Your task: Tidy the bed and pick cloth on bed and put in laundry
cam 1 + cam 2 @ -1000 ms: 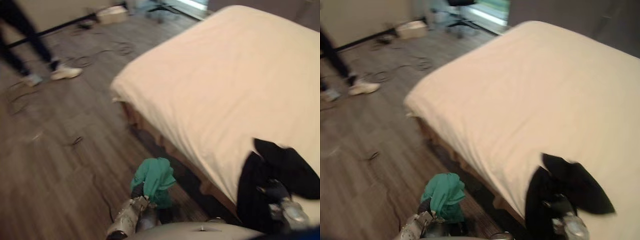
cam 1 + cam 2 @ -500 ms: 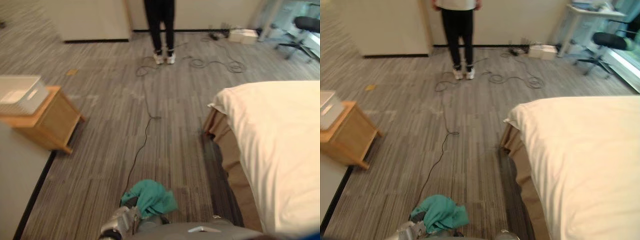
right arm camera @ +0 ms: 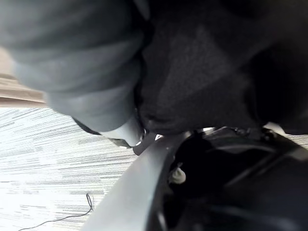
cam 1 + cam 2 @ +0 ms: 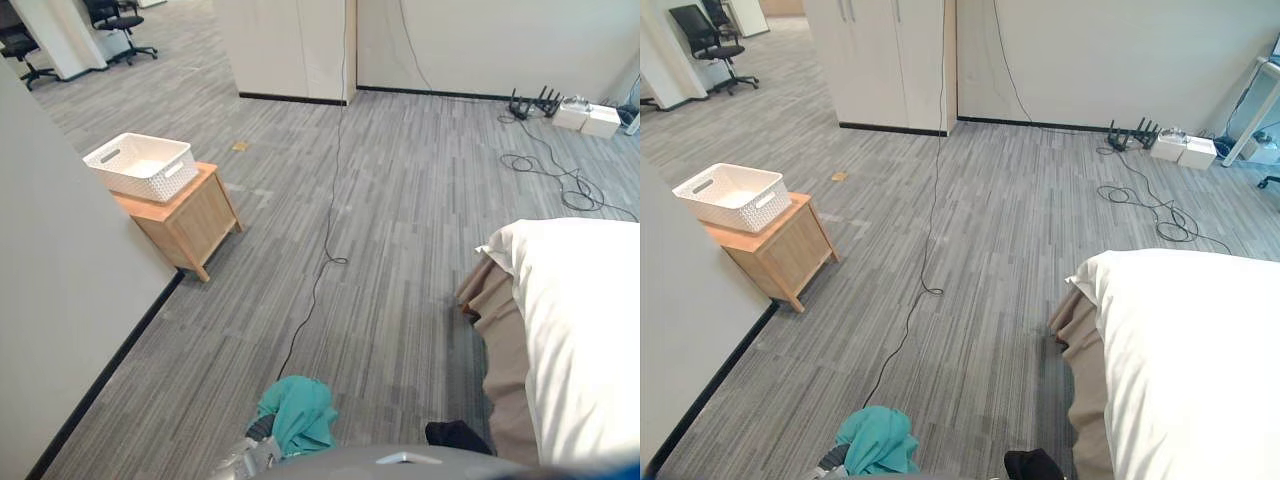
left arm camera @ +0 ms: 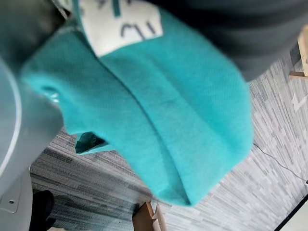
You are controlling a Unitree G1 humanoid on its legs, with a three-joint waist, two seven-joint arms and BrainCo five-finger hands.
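Swinging further to the robot's left since half a second ago, the head camera has slid the whole scene across, so the white slotted laundry basket (image 4: 140, 165) now stands well inside the picture, on the surface of a small wooden cabinet (image 4: 188, 218) against the left wall, while the bed (image 4: 585, 340) has slipped toward the right edge. Both garments ride with the robot as before. At the bottom of the eye views the left hand (image 4: 245, 460) holds a teal cloth (image 4: 298, 412) bunched up above the grey striped carpet (image 4: 400, 250); its fingers are closed into the fabric, and in the left wrist view the same teal cloth spreads right across the lens with a white label at its collar. A black cloth (image 4: 455, 436) shows low down, just beside the bed's tan skirt (image 4: 498, 345). In the right wrist view the right hand (image 3: 82, 62) is pressed against that black cloth, a blurred grey finger bent over its folds and gripping it. The basket is well apart from both hands, across open carpet. White cupboards (image 4: 890, 60) line the far wall, and white boxes (image 4: 585, 118) with coiled cables lie near it.
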